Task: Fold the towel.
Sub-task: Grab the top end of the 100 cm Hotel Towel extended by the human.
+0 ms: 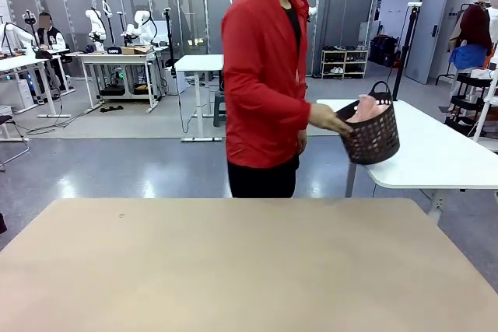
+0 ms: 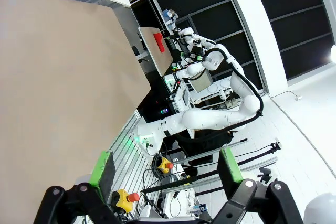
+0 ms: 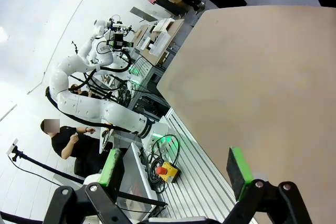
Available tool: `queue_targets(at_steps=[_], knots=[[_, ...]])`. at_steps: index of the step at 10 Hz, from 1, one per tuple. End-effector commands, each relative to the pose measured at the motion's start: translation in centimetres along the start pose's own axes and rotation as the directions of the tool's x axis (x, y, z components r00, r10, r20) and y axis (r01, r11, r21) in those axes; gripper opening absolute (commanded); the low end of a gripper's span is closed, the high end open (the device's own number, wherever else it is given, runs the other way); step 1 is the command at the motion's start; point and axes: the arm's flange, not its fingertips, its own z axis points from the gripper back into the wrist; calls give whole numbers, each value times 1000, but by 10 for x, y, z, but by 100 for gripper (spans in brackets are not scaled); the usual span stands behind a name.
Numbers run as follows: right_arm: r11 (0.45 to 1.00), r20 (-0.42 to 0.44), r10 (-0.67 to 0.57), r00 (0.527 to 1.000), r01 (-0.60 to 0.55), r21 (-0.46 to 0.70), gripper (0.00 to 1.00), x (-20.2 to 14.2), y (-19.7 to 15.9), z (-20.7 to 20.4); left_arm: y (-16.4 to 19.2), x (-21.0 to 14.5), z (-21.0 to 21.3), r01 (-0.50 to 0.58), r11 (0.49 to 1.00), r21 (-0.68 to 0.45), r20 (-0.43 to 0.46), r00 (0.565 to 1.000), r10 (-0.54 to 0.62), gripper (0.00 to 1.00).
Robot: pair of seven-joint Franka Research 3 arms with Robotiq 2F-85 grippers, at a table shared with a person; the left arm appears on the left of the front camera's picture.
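In the front view a person in a red jacket stands at the far side of the table and holds a dark woven basket [image 1: 373, 134] out to the picture's right. The pale pink towel [image 1: 366, 108] is bunched up inside that basket, only its top showing above the rim. My left gripper [image 2: 167, 167] is open in the left wrist view, its green pads wide apart with nothing between them, off the edge of the tan table [image 2: 58, 82]. My right gripper [image 3: 176, 167] is open too, empty, over the table's near edge [image 3: 252, 87].
The tan tabletop [image 1: 233, 270] is bare in the front view. A white table [image 1: 436, 153] stands behind the person at the right, under the basket. In each wrist view the other white arm [image 2: 210, 119] rises beside the table's edge [image 3: 100, 108], above grey slatted framing and red stop buttons.
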Motion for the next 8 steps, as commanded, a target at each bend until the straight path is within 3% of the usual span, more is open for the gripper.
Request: queue_targets(at_steps=[1, 8], knots=[[1000, 3, 21, 1000, -21, 8, 100, 1, -1, 2, 1, -1, 1, 11, 1000, -21, 3, 1000, -11, 100], [1000, 3, 21, 1000, -21, 8, 100, 1, -1, 2, 1, -1, 1, 11, 1000, -21, 3, 1000, -11, 100]])
